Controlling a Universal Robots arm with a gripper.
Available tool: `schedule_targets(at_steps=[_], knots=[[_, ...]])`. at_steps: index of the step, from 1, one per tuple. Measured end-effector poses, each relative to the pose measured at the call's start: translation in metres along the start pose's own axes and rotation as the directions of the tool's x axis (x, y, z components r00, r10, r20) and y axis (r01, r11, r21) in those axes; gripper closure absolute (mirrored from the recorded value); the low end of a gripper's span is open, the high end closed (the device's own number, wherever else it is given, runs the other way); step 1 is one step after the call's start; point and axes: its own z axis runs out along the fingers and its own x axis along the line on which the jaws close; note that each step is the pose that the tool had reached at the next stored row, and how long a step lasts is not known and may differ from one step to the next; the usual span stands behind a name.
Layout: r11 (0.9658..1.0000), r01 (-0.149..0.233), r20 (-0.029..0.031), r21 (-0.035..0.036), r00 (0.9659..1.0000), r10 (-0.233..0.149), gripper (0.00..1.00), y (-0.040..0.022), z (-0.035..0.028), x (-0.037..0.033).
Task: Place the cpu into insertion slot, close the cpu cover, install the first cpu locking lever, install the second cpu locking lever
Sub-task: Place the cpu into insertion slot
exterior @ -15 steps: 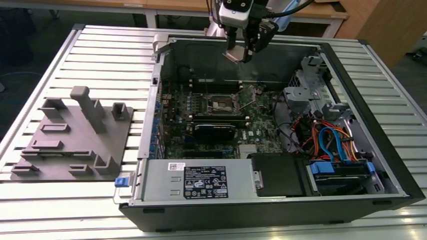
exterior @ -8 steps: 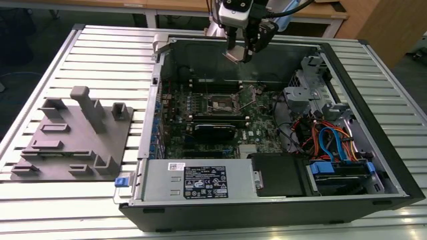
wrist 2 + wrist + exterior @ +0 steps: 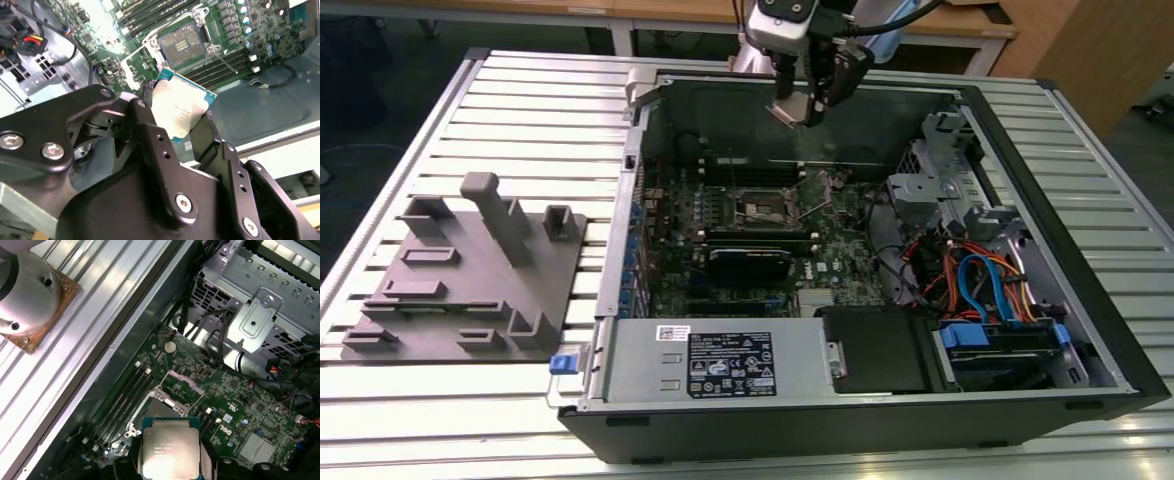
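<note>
In the exterior view the gripper (image 3: 803, 108) hangs over the far end of the open computer case (image 3: 1067, 250), clamped on the cpu (image 3: 786, 110), well above the insertion slot (image 3: 767, 207) on the motherboard (image 3: 834, 265). In the second wrist view black fingers (image 3: 150, 135) pinch the chip's opposite edges, its pale metal face showing, the bare socket beyond it. In the first wrist view the cpu cover (image 3: 186, 381) stands tipped up beside the open slot.

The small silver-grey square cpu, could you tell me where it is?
In both wrist views the cpu is clamped in the black gripper, raised clear of the open square insertion slot.
</note>
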Motion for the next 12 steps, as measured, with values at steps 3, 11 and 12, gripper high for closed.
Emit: schedule_targets(at_steps=[3,11,12], knots=[[0.9993,-0.038,0.0033,-0.0008,0.9993,0.038,0.46,0.0,0.0002,0.0],[0.9904,-0.138,0.012,-0.0034,0.9903,0.138,0.46,-0.0003,0.0007,0.0001],[0.9898,-0.142,0.0124,-0.0034,0.9898,0.142,0.46,-0.0003,0.0007,0.0001]])
